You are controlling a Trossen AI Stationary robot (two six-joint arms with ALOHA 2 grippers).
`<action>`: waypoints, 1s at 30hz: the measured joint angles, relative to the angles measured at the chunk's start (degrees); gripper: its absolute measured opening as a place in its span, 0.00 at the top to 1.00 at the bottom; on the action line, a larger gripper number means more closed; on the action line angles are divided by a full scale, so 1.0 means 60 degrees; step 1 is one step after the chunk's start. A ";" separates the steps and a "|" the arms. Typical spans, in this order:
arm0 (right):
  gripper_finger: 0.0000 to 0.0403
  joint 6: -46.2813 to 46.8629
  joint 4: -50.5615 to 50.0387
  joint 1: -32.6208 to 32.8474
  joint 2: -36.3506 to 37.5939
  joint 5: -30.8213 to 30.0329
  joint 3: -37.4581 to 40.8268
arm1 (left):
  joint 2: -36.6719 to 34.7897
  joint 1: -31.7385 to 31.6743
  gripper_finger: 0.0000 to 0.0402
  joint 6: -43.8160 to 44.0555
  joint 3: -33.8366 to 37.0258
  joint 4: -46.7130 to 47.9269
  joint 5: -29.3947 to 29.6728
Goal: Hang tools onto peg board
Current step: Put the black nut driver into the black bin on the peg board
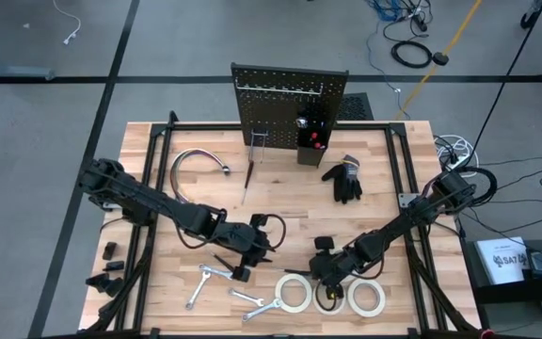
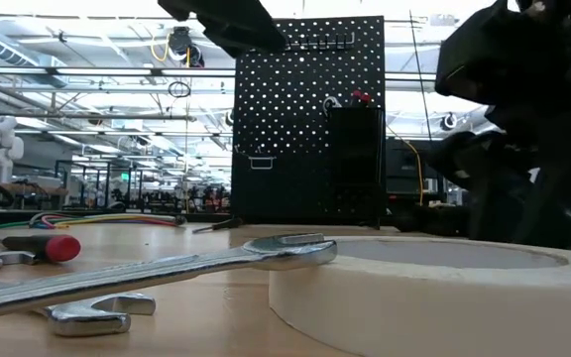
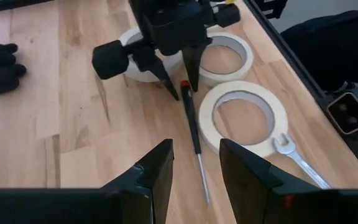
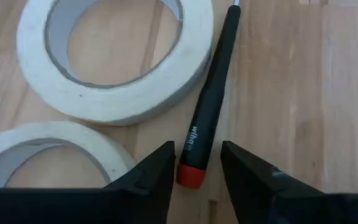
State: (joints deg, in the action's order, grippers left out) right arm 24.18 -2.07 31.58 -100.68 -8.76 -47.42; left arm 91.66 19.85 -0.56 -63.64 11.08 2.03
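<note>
A thin black screwdriver (image 4: 209, 102) with a red end cap (image 4: 190, 176) lies flat on the table beside three white tape rolls (image 1: 294, 293) (image 1: 331, 298) (image 1: 366, 297). My right gripper (image 4: 197, 158) is low over it and open, one finger on either side of the red end; whether they touch it I cannot tell. My left gripper (image 3: 194, 165) hovers open above the table, farther left (image 1: 252, 250), with nothing between its fingers. The peg board (image 1: 290, 102) stands upright at the far edge. Silver wrenches (image 1: 205, 282) (image 1: 260, 304) lie near the front; one has its head (image 2: 290, 248) resting on a roll.
A black glove (image 1: 344, 179) and a curved chrome tube (image 1: 196, 162) lie on the table's far half. A second screwdriver (image 1: 247, 184) lies in front of the peg board. The peg board has a small black bin (image 1: 310, 141) on its front. Bare wood lies between the arms and the board.
</note>
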 joint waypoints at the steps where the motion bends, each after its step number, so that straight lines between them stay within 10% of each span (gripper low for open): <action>1: 0.69 -0.0049 -0.0046 -0.0022 0.0000 0.0003 -0.0002 | 0.0000 -0.0024 0.67 0.0000 0.0000 0.0001 0.0002; 11: 0.90 -0.0483 -0.1108 -0.0728 -0.0036 -0.0474 -0.0051 | 0.0507 -0.0420 0.67 0.0420 -0.0005 -0.0850 0.0250; 30: 0.90 -0.1154 -0.3658 -0.1748 0.1655 -0.1461 0.0053 | 0.2304 -0.1149 0.67 0.0786 0.0000 -0.3116 -0.0752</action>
State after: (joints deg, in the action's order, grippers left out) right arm 17.26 -24.02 21.09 -90.75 -17.53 -47.10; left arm 105.48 12.96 4.16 -63.64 -7.61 -2.48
